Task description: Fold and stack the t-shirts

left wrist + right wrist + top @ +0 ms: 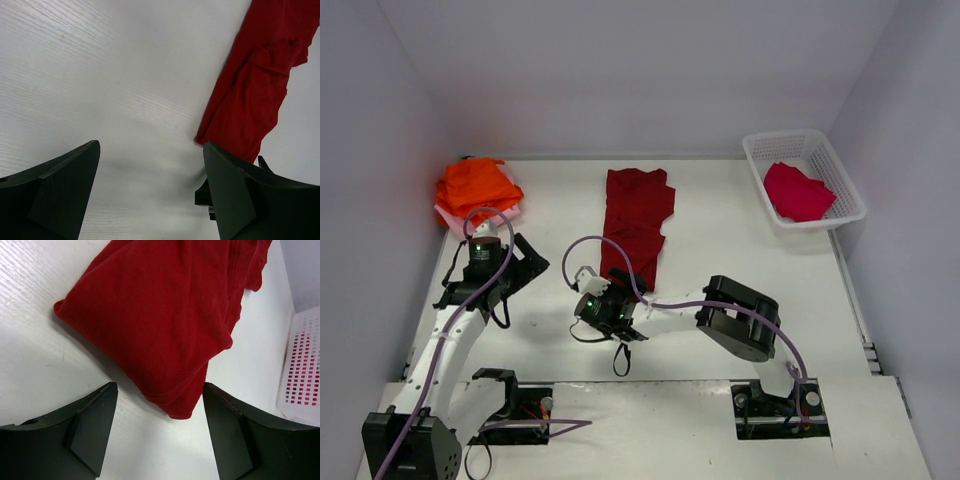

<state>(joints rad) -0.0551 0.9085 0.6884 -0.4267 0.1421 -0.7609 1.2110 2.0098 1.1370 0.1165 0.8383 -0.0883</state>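
Bases of both arms sit at the near edge of the table [720, 250], the left arm reaching up the left side and the right arm bent leftward across the middle.

The left gripper [150, 192] is open, its two dark fingers [55, 190] spread wide over bare white tabletop with nothing between them. It hangs left of centre, well apart from any cloth. From its wrist camera the near end of the dark red shirt [636, 225] shows off to the right.

The right gripper [160, 432] is also open: its fingers stand apart and hold nothing. It points at the near end of the dark red shirt, and in its wrist view the rounded near corner of the cloth reaches into the gap between the fingers. Whether the fingertips touch the table I cannot tell.

The dark red shirt lies in the middle of the table as a long, narrow, doubled-over strip. It runs from the right gripper away toward the far wall. Its far end is wider, with some rumpled folds along the right edge.

Farther back on the left, near the far corner, bright orange shirts [475, 185] are piled in a loose heap. A pale pink shirt [442, 213] peeks out from under their near edge.

At the far right a white lattice basket [850, 205] stands against the side wall, well apart from both grippers. The crimson shirt [798, 192] lies crumpled inside it.
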